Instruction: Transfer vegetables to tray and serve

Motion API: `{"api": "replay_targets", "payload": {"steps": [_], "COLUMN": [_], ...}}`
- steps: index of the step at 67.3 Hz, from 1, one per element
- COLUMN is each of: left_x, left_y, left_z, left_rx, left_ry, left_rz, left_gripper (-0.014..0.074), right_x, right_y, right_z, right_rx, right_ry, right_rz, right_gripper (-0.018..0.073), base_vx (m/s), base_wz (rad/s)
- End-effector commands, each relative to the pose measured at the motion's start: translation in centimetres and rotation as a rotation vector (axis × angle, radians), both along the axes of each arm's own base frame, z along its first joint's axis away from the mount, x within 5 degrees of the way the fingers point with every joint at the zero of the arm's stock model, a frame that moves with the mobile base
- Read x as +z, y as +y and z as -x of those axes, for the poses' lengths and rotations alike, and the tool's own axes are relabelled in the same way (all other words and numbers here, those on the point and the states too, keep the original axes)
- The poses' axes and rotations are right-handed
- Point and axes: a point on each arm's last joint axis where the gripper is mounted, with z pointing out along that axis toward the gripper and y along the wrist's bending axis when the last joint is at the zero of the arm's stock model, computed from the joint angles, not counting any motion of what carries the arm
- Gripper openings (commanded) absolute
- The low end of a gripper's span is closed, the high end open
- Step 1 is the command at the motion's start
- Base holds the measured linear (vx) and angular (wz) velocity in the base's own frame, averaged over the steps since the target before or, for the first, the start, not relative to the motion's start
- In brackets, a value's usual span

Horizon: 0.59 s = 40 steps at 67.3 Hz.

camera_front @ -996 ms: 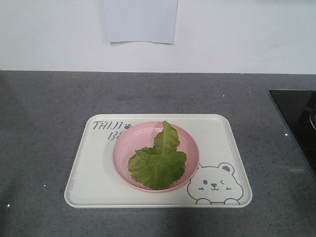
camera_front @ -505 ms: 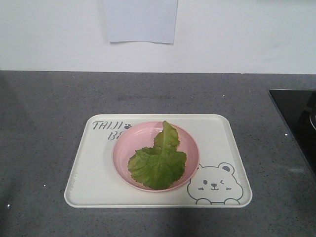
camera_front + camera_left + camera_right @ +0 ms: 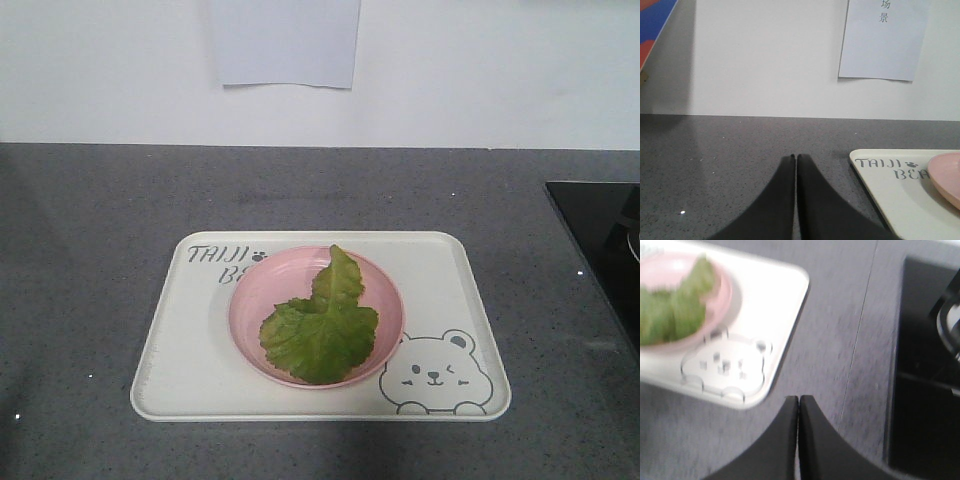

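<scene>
Lettuce leaf [image 3: 322, 325] in the pink plate [image 3: 262, 290] on the tray [image 3: 175, 350]
Left gripper [image 3: 795, 158] clenched empty over the grey counter [image 3: 90, 220] beside the tray; right gripper [image 3: 798, 399] clenched empty off the tray's bear corner

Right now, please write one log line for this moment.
green lettuce leaf: in round pink plate | plate: on cream rectangular tray | left gripper: shut, empty | right gripper: shut, empty
</scene>
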Motion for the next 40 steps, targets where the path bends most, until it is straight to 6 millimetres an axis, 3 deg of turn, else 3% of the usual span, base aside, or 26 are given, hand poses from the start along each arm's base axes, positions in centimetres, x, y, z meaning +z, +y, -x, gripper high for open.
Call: {"api": "replay_targets", "payload": {"steps": [1, 21, 40], "left_x": [0.0, 0.0, 0.0], "left_y": [0.0, 0.0, 0.0], "left_z": [0.1, 0.1, 0.1], "left_rx": [-0.005, -0.005, -0.005], "left_ry": [-0.069, -0.069, -0.069], "left_rz": [0.011, 0.011, 0.011], "left_gripper": [-0.0006, -0.0006, -0.0006], "right_x": [2.1, 2.3, -4.1], "right_y": [-0.5, -1.3, -1.3], "right_z": [0.3, 2.8, 1.6], "right_rx": [-0.083, -0.194, -0.197], "right_ry": [-0.19, -0.329, -0.49], "right_rz": [-0.057, -0.066, -0.121], "right_gripper": [-0.0008, -0.0008, -0.0008], "base_vx": [0.0, 0.0, 0.0], "base_wz": [0.0, 0.0, 0.0]}}
